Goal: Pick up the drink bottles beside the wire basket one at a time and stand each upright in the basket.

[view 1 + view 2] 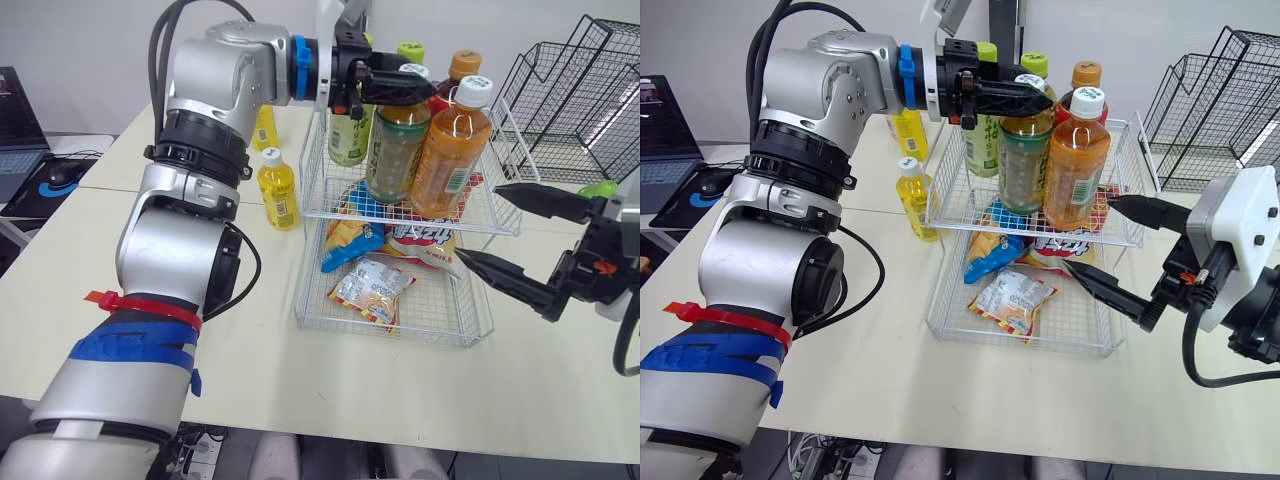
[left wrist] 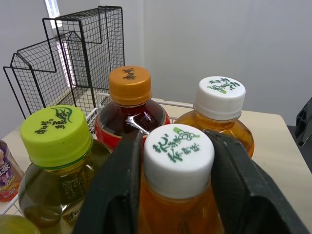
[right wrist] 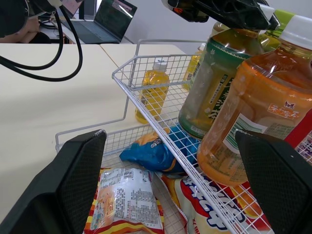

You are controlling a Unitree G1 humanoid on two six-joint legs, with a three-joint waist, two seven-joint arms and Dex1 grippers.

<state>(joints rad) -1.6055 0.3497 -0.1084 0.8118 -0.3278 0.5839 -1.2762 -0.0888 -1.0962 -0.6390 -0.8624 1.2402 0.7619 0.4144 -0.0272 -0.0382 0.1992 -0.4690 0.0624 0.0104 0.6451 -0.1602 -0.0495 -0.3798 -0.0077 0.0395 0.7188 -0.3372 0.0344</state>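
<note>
Left gripper: opening round the white-capped neck of the green-label bottle.
Green-label bottle: stood upright in the wire basket, upper tier, just beside the orange bottle at its nine o'clock.
Right gripper: fingers spread wide, gripped nothing, hovered at the basket's four o'clock.
Yellow bottle: stood upright on the table, nine o'clock of the basket.
Snack packets: lay in the lower tier.

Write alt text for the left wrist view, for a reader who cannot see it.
The left gripper is opening round the cap of a white-capped bottle of amber drink, one black finger on each side. Around it stand a lime-capped bottle, an orange-capped bottle and a second white-capped bottle, with a black wire rack behind.
</note>
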